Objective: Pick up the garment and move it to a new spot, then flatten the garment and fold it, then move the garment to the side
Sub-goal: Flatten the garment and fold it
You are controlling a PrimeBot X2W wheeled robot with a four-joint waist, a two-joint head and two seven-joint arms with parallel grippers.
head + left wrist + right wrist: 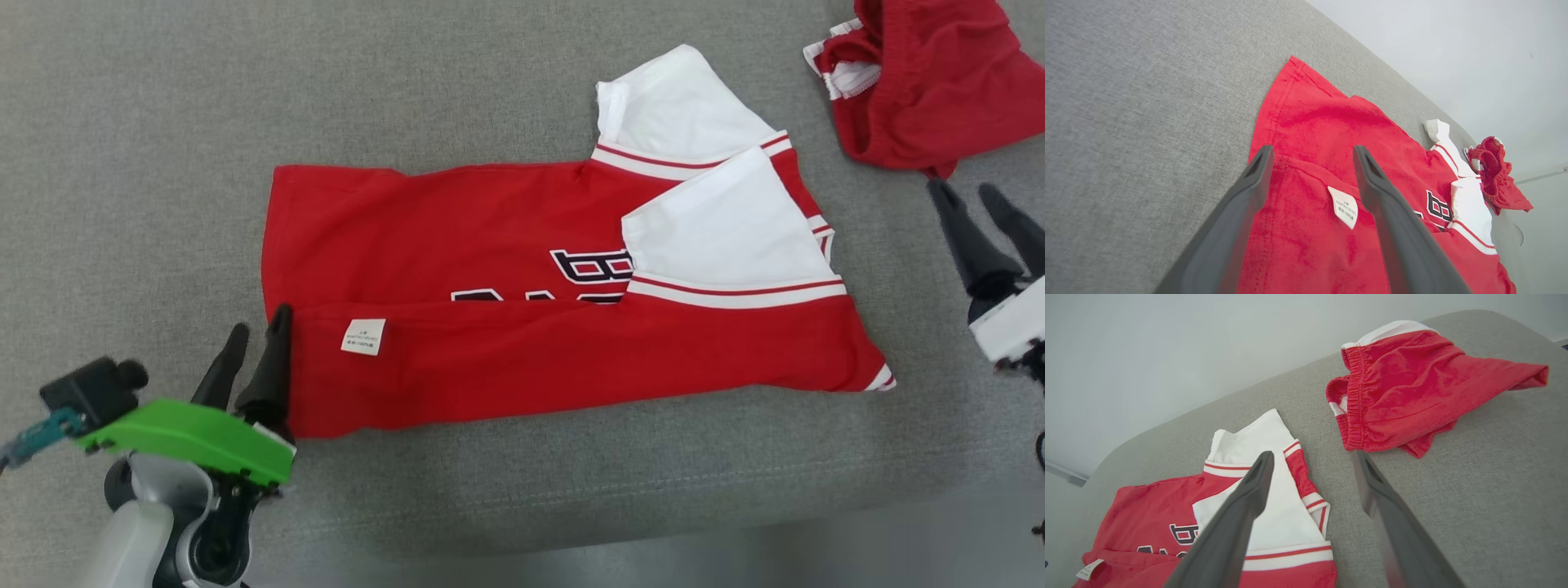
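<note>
Biggest thing first: the grey padded surface takes up most of the head view. The garment, a red shirt, lies flat across the middle of the frame w/ its hem toward the left and its neck end toward the right. The bottom long edge is already turned up over the body, covering the lower half of the black lettering, and one white sleeve is folded in on the right side while the other sticks out past the top edge. Looks like the fold step is in hand, roughly partway thru imo, and the move to the side isn't done yet.

There's a bunched pair of red shorts in the upper right corner, well apart from the shirt and prob not part of this job.

The left gripper is at the lower left, right at the hem corner of the folded flap. Its fingers are spread wide and aren't pinching anything. The right gripper hangs at the right edge just under the shorts, also spread and empty, clear of the shirt.

A small white label sits on the flap near the left gripper.

Next move prob needs another fold, e.g. the top long edge or end over end. Each gripper would have to pinch all the layers at a corner, otherwise the flap slides open
</note>
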